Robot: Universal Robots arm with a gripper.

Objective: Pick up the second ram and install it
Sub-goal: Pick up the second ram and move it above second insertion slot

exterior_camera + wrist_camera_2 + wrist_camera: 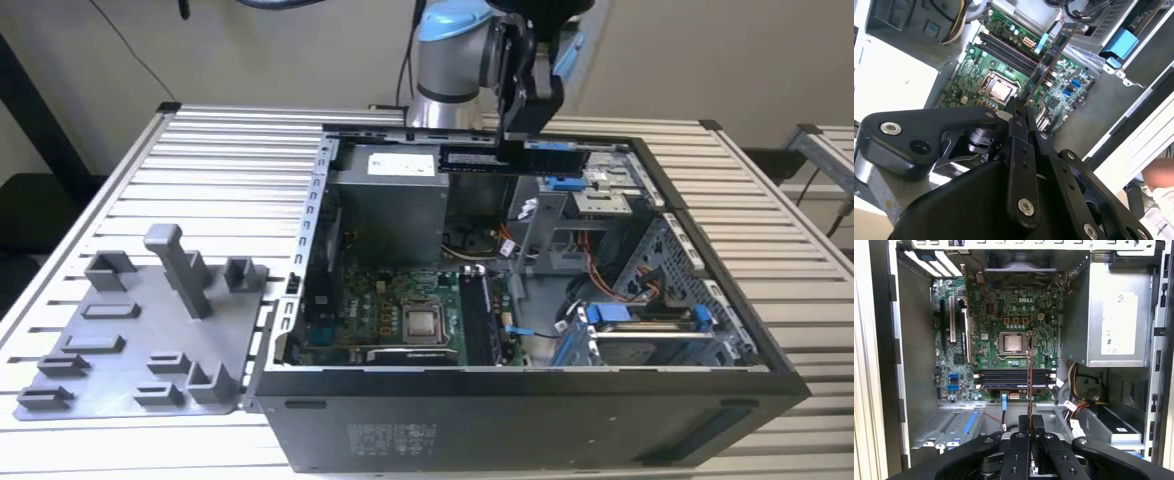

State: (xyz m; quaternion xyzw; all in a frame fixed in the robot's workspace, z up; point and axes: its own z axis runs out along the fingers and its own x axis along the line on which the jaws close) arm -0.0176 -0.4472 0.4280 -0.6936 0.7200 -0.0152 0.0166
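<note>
The second ram is a long thin stick with dark chips, hanging level above the back of the open computer case. My gripper is shut on its upper edge. Both wrist views show the stick edge-on, running out from between my fingers over the green motherboard. The dark memory slots lie below it, beside the processor. In the exterior view the slots sit well below the stick, to the right of the processor.
A grey power supply fills the case's rear corner. Blue drive-bay brackets and cables sit on the exterior view's right. A grey fixture plate lies on the slatted table. A hand rests outside the case.
</note>
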